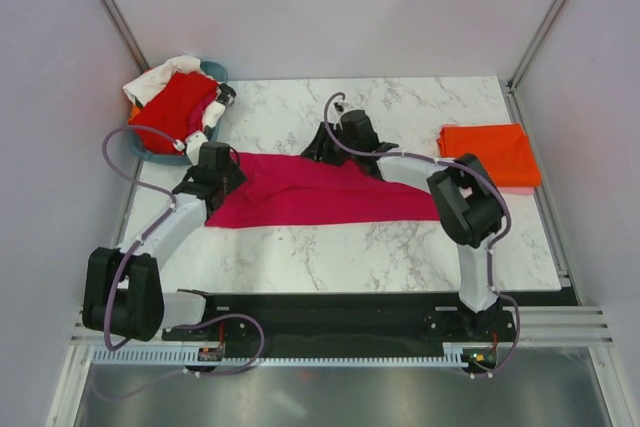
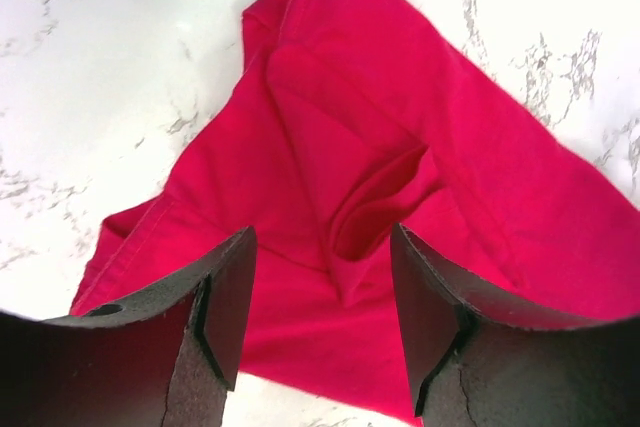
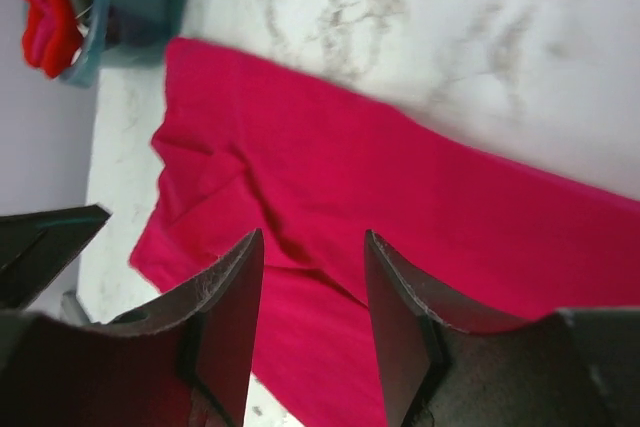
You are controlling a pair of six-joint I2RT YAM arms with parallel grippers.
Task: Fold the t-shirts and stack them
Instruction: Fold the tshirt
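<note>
- Both pincers spread, nothing pinched: left gripper [image 2: 322, 247] over the left end of the pink tee [image 1: 320, 192], right gripper [image 3: 312, 247] over its far edge.
- Pink tee lies rumpled across table [image 1: 400, 247] ctr; orange tee [image 1: 490, 152] folded at right; red tee [image 1: 180, 107] in basket [image 1: 213, 71].
- Prob. light, limp cotton, bunches easily; pinch hem/shoulder corners, not mid-cloth.

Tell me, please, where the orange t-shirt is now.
In the top view, the orange t-shirt lies folded at the table's right edge, right of the magenta t-shirt.
</note>
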